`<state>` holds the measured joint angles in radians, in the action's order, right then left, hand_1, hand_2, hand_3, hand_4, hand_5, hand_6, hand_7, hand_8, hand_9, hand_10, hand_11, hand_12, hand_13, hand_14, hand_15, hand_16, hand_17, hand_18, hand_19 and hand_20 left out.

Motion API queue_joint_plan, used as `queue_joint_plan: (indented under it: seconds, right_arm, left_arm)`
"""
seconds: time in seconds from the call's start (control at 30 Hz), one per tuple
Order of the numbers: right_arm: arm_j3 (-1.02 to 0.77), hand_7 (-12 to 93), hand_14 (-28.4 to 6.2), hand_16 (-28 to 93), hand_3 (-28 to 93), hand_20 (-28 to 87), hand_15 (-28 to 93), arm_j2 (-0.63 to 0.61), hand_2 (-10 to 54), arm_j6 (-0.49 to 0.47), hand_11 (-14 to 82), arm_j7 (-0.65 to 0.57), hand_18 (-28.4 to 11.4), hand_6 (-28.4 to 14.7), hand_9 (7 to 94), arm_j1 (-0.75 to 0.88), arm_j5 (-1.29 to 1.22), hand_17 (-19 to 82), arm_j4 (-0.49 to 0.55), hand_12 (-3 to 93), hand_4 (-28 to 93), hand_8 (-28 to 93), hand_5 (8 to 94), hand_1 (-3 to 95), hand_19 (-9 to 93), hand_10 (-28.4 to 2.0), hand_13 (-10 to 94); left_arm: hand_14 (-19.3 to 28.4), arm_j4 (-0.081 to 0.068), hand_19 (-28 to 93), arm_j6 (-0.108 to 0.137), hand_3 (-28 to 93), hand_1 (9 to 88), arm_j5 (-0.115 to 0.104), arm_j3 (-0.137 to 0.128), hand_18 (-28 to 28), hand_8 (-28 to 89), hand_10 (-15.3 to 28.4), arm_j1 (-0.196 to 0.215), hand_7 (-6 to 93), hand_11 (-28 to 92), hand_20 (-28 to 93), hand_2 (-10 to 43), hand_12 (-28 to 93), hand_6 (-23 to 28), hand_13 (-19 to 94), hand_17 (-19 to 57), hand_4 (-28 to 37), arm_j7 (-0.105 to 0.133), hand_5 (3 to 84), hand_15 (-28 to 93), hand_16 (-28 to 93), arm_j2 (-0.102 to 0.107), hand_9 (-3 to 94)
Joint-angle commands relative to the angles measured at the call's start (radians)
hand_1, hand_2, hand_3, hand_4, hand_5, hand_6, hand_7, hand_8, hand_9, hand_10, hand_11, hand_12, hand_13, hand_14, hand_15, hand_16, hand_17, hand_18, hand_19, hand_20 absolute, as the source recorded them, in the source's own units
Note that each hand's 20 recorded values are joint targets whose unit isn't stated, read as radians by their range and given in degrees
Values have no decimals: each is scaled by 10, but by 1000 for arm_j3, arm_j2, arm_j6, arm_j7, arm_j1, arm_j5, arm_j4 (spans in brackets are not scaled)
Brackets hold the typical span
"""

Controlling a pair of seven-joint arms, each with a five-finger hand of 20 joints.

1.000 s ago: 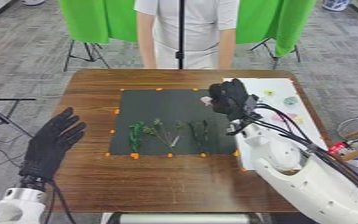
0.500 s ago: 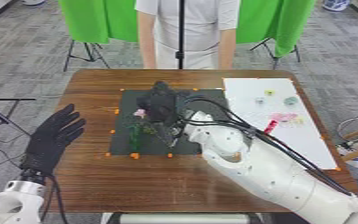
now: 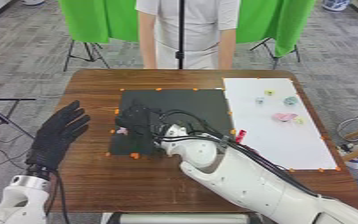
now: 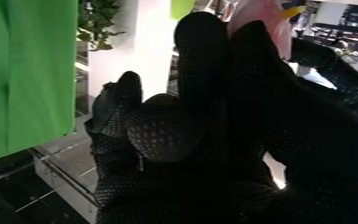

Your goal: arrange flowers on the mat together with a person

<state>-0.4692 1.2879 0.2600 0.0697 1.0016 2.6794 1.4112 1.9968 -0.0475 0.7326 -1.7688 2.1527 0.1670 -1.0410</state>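
In the head view, my right hand [image 3: 138, 119] is low over the left half of the dark mat [image 3: 204, 101]. A pink flower [image 3: 121, 131] is at its fingertips, near the mat's left edge. The right wrist view has the pink flower [image 4: 257, 19] pinched at the tips of my right hand [image 4: 246, 90]. The green stems on the mat are mostly hidden beneath this hand and its arm. My left hand [image 3: 56, 136] stands open off the mat's left side, fingers straight.
On the white sheet [image 3: 257, 132] at the right lie a pink flower [image 3: 285, 117], a blue-green one [image 3: 290, 101], a yellow one [image 3: 270, 92] and other small ones. Orange markers line the mat's edges. My right arm and its cables cross the table's lower right.
From the side of the white sheet, my right hand has carried the pink flower left across the mat, then down toward its left edge. My left hand has barely shifted.
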Motion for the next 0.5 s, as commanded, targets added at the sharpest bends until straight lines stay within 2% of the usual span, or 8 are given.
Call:
queue_joint_plan:
  seconds: [0.03,0.2,0.27,0.3,0.37,0.5]
  right_arm:
    - [-4,504,-61,244,779,381,792,46,-95,-5,231,-52,-191,15,829,8,56,374,-29,510,-283,30,684,514,883,-73,764]
    - [-10,504,-62,243,782,383,792,67,-95,-31,231,-74,-192,17,826,34,77,371,-28,509,-283,29,682,510,880,-73,762]
    - [-19,502,-64,242,782,384,792,72,-95,-32,230,-76,-192,17,826,47,95,370,-30,507,-283,27,680,509,879,-74,760]
    - [-28,501,-64,242,781,385,792,79,-95,-37,230,-71,-191,18,826,57,100,370,-34,507,-283,27,681,509,879,-74,760]
    - [-25,500,-64,241,780,385,792,77,-95,-36,230,-87,-192,17,826,57,103,370,-37,506,-283,26,681,509,878,-74,760]
    - [-19,500,-64,240,779,387,793,77,-95,-25,231,-103,-192,17,826,50,100,369,-46,503,-283,26,681,510,877,-74,759]
  left_arm:
    - [133,-11,445,2,712,266,4,10,221,-95,116,-14,195,199,101,24,179,29,211,-86,-249,-21,325,246,22,18,254]
    - [132,-20,445,-15,713,266,2,24,222,-95,116,-41,195,199,103,23,180,28,211,-87,-248,-42,324,244,25,20,252]
    - [133,-28,445,-40,712,266,3,31,222,-96,116,-64,195,198,103,23,180,28,211,-88,-248,-58,323,243,26,18,252]
    - [133,-25,444,-39,711,266,8,32,223,-96,117,-63,194,198,103,23,180,28,210,-88,-248,-56,322,242,26,15,252]
    - [133,-29,444,-47,710,266,5,40,222,-95,117,-78,195,197,103,24,180,28,210,-89,-249,-61,321,241,27,16,251]
    - [133,-33,444,-46,711,265,5,46,222,-95,116,-90,195,196,103,24,180,27,210,-89,-248,-59,319,240,28,17,250]
